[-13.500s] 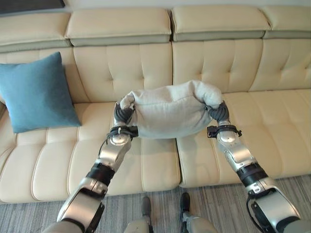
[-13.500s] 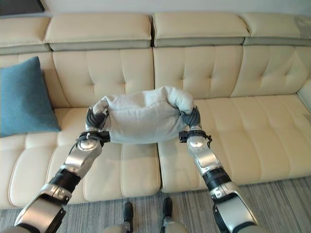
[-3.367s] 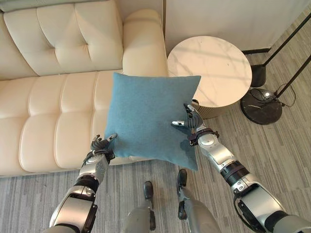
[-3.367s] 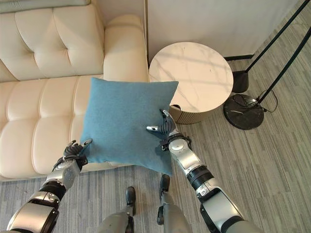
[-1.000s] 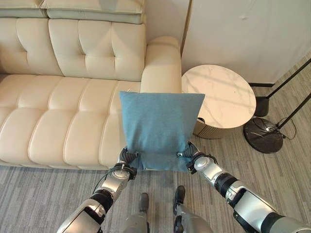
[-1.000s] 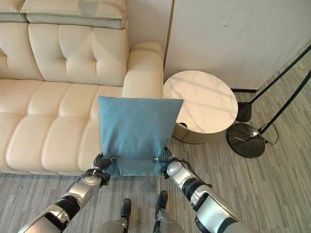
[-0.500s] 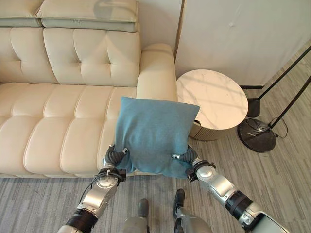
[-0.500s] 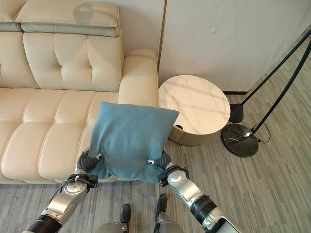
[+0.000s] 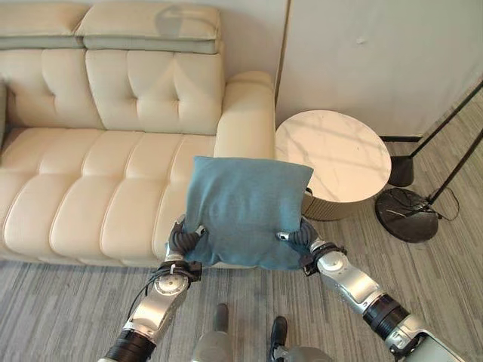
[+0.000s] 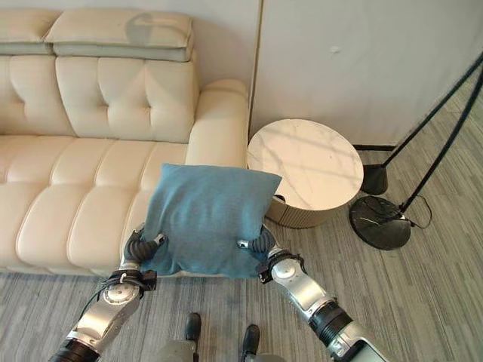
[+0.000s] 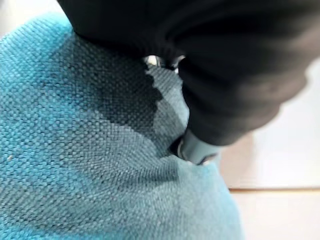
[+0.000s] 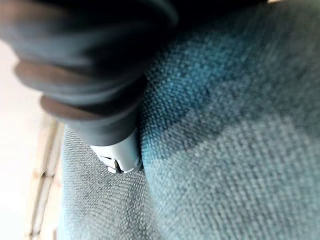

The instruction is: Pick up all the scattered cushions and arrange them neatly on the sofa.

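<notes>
A blue square cushion (image 9: pixel 245 207) hangs in front of me, over the front edge of the cream sofa's (image 9: pixel 113 188) rightmost seat, next to the armrest (image 9: pixel 245 113). My left hand (image 9: pixel 183 240) grips its lower left corner and my right hand (image 9: pixel 302 240) its lower right corner. On each, the thumb lies on top of the cloth and the fingers curl underneath. The left wrist view has the blue weave (image 11: pixel 75 165) bunched against a finger (image 11: pixel 196 150). In the right wrist view the same cloth (image 12: pixel 225 165) presses against that hand (image 12: pixel 117 155).
A round marble side table (image 9: pixel 332 154) stands just right of the armrest. Beyond it, a black floor-lamp base (image 9: pixel 407 213) with slanted poles sits on the grey striped floor (image 9: pixel 60 302). A white wall (image 9: pixel 377 53) rises behind the table.
The cushion has been lowered a little over the seat's front edge, with both hands still at its lower corners. The camera has shifted slightly.
</notes>
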Controlling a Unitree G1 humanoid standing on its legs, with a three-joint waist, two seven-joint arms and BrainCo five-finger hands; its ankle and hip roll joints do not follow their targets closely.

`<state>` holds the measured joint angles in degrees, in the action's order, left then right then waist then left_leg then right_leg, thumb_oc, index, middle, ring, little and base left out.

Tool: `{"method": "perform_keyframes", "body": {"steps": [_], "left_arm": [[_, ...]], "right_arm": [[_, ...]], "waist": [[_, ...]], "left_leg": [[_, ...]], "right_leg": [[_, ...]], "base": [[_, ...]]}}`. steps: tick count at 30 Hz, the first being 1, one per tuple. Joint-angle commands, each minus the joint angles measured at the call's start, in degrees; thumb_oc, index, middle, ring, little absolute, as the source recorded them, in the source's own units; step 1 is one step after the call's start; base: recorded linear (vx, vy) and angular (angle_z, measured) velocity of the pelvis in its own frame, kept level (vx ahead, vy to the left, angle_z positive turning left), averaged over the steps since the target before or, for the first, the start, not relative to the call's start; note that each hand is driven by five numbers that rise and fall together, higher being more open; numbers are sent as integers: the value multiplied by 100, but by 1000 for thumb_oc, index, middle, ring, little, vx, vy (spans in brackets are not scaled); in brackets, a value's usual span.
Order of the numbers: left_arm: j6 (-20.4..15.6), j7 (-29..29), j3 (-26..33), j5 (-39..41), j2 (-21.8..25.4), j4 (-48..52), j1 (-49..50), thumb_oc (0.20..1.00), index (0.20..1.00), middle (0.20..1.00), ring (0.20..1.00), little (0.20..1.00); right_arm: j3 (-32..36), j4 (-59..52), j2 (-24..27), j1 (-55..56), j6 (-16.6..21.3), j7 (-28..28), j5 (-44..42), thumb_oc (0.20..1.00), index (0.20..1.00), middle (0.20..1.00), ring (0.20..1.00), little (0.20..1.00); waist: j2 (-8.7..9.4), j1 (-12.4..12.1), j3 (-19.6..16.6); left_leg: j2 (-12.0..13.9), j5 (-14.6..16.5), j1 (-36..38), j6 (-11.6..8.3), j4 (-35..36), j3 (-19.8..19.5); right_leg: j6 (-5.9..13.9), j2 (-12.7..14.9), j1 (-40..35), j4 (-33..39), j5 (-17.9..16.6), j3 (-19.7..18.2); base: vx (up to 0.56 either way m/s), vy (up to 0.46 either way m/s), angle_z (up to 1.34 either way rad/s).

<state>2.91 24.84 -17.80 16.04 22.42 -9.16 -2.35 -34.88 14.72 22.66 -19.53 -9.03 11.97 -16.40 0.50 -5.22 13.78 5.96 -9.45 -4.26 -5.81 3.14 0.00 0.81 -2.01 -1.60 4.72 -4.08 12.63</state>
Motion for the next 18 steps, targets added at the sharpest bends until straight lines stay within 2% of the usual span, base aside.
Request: {"method": "perform_keyframes", "body": {"steps": [1, 3, 5, 8, 9, 10, 11, 12, 13, 14, 15, 16, 17, 18], "left_arm": [[-598, -398, -642, -389, -358, 1080, -576, 200, 200, 200, 200, 200], [-632, -326, -595, -356, -391, 1120, -521, 200, 200, 200, 200, 200], [-650, -295, -567, -257, -426, 1166, -459, 200, 200, 200, 200, 200], [-660, -295, -538, -218, -442, 1178, -371, 200, 200, 200, 200, 200], [-658, -295, -537, -218, -440, 1179, -372, 200, 200, 200, 200, 200], [-659, -334, -538, -194, -458, 1191, -302, 200, 200, 200, 200, 200], [-658, -335, -537, -194, -458, 1193, -300, 200, 200, 200, 200, 200], [-645, -371, -562, -158, -472, 1188, -290, 200, 200, 200, 200, 200], [-639, -391, -566, -159, -477, 1181, -282, 200, 200, 200, 200, 200], [-637, -391, -565, -160, -478, 1184, -280, 200, 200, 200, 200, 200], [-620, -428, -585, -158, -519, 1107, -337, 200, 200, 200, 200, 200], [-621, -428, -585, -158, -519, 1106, -338, 200, 200, 200, 200, 200], [-639, -466, -565, -113, -539, 1085, -357, 200, 200, 200, 200, 200], [-639, -467, -564, -111, -541, 1086, -355, 200, 200, 200, 200, 200]], "right_arm": [[-480, -1513, -1208, -658, 1068, -418, -166, 200, 200, 200, 200, 200], [-522, -1578, -1174, -698, 1082, -389, -181, 200, 200, 200, 200, 200], [-541, -1659, -1148, -718, 1098, -361, -229, 200, 200, 200, 200, 200], [-551, -1674, -1129, -660, 1105, -319, -291, 200, 200, 200, 200, 200], [-551, -1673, -1129, -662, 1105, -319, -291, 200, 200, 200, 200, 200], [-549, -1701, -1116, -633, 1104, -316, -309, 200, 200, 200, 200, 200], [-550, -1700, -1116, -632, 1104, -316, -309, 200, 200, 200, 200, 200], [-500, -1717, -1091, -618, 1132, -257, -310, 200, 200, 200, 200, 200], [-463, -1729, -1055, -613, 1138, -238, -300, 200, 200, 200, 200, 200], [-463, -1729, -1053, -612, 1138, -238, -300, 200, 200, 200, 200, 200], [-366, -1741, -971, -609, 1143, -174, -258, 200, 200, 200, 200, 200], [-366, -1741, -970, -609, 1143, -174, -258, 200, 200, 200, 200, 200], [-320, -1701, -942, -610, 1122, -138, -230, 200, 200, 200, 200, 200], [-322, -1700, -941, -610, 1122, -138, -229, 200, 200, 200, 200, 200]], "waist": [[336, 103, -265], [375, 109, -283], [394, 137, -277], [388, 173, -289], [391, 184, -298], [363, 198, -297], [363, 202, -296], [314, 255, -301], [303, 285, -298], [301, 292, -303], [284, 372, -315], [283, 373, -318], [249, 403, -336], [243, 409, -341]], "left_leg": [[-882, 408, -393, 348, -230, 212], [-889, 706, -306, 424, -540, 230], [-795, 918, -188, 448, -740, 440], [-616, 1064, 2, 424, -810, 680], [-621, 1051, -15, 427, -807, 672], [-471, 1028, 108, 377, -681, 837], [-473, 1023, 113, 376, -673, 833], [-158, 840, 182, 222, -346, 1247], [-37, 705, 168, 165, -212, 1489], [-39, 687, 170, 162, -192, 1483], [229, 378, 113, 33, 63, 2113], [228, 374, 112, 32, 68, 2111], [341, 312, 97, -39, 186, 2409], [342, 316, 93, -37, 186, 2404]], "right_leg": [[147, 123, -180, -22, 856, -135], [129, 211, -159, -23, 820, -3], [110, 274, -127, -9, 802, 131], [115, 350, -111, 28, 800, 365], [115, 354, -97, 28, 795, 375], [133, 400, -96, 28, 795, 532], [134, 400, -99, 28, 795, 536], [190, 472, -104, 28, 826, 767], [198, 512, -88, 28, 821, 914], [196, 511, -84, 28, 821, 921], [221, 594, -31, 28, 790, 1256], [220, 594, -28, 28, 790, 1257], [271, 650, -14, 28, 766, 1466], [275, 648, -12, 28, 762, 1472]], "base": [[-238, -34, 66], [-110, -4, 42], [-113, 14, 30], [-69, 47, 59], [-46, 79, 34], [-25, 62, 23], [-20, 142, 49], [-13, 126, 81], [-14, 124, 91], [-58, 140, 115], [-44, 93, 126], [-23, 231, 137], [21, 138, 112], [104, 345, 94]]}}
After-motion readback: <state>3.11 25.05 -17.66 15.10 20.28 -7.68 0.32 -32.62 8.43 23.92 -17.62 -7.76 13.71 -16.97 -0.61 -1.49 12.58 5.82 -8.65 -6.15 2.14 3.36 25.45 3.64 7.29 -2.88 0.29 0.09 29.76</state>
